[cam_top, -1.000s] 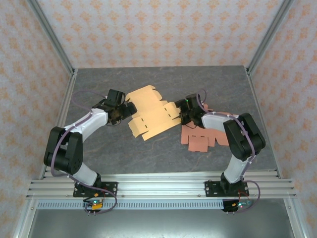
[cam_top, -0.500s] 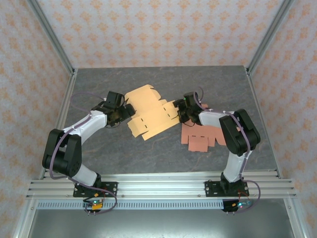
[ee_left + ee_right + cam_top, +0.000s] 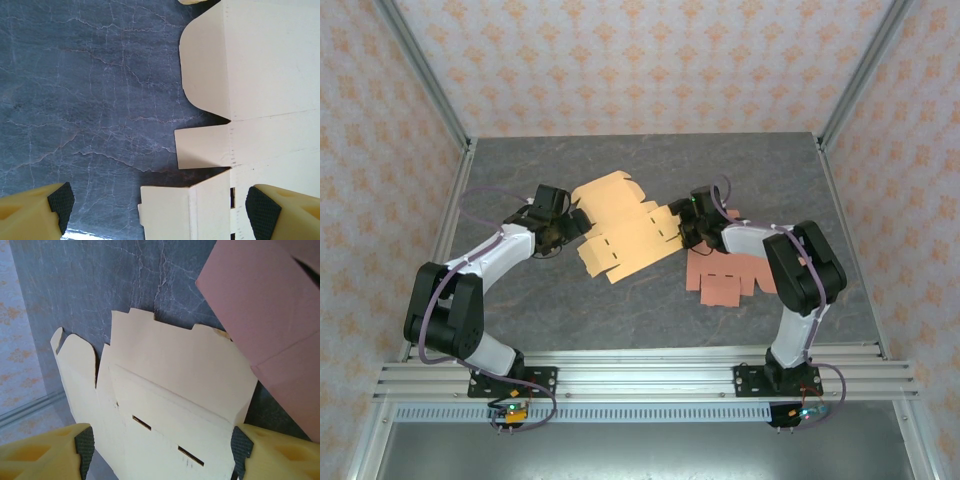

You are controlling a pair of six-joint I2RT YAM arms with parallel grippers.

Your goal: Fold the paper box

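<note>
The paper box (image 3: 625,238) lies as a flat yellow blank on the desk (image 3: 620,315) between the arms, just beside a pink blank (image 3: 725,275). We judge that its long axis runs from the far side toward the arm bases, leaning a little, with the rounded flap at the far end. The left tool (image 3: 570,222) hangs open over the left edge. The right tool (image 3: 685,230) is open around a half-raised panel. If one side pushes alone, the blank can slide or turn, because nothing pins it. The right tool may also catch the pink blank.

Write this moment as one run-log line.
task: box not folded | left gripper: open, at yellow blank left edge | right gripper: open, at its right edge | pink blank: right of it
</note>
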